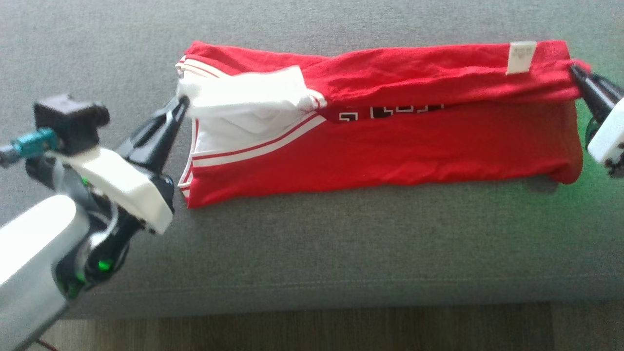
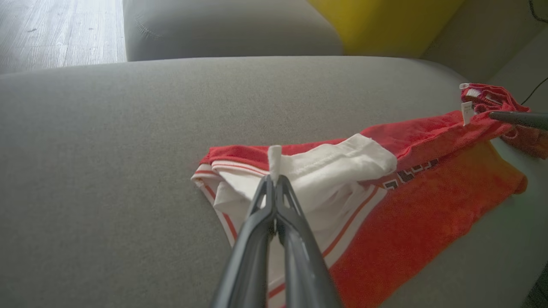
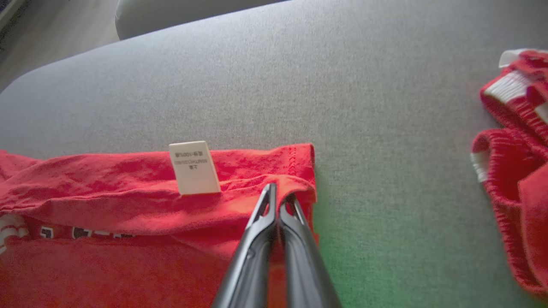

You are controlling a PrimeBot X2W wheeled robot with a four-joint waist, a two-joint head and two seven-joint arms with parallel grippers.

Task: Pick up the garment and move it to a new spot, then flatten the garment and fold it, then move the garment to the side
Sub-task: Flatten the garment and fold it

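Nearest us, a strip of floor [image 1: 312,334] runs along the front of the sofa [image 1: 312,253]. On its grey seat lies the garment [image 1: 390,151], red and folded lengthwise. In the head view its long axis runs from 9 to 3 o'clock. The white-trimmed end points to 9 and the hem to 3.

The left gripper [image 1: 181,102] comes in at 9 o'clock, its jaws closed on a white flap, perhaps a sleeve. The right gripper [image 1: 576,72] sits at 3 o'clock, its body cut off by the frame edge, with its jaws pinched on the red hem corner.

The far long edge is folded toward us and hides most of a black-and-white print [image 1: 390,111], which we cannot read. A white tag [image 1: 520,57] stands at about 1 o'clock on that fold, its lettering too small to make out.

Farther off, the right wrist view shows a second red-and-white cloth [image 3: 513,128]. It lies well apart from the garment and is cut off at 3 o'clock. Beyond the seat, the left wrist view shows a yellow cushion [image 2: 385,21].
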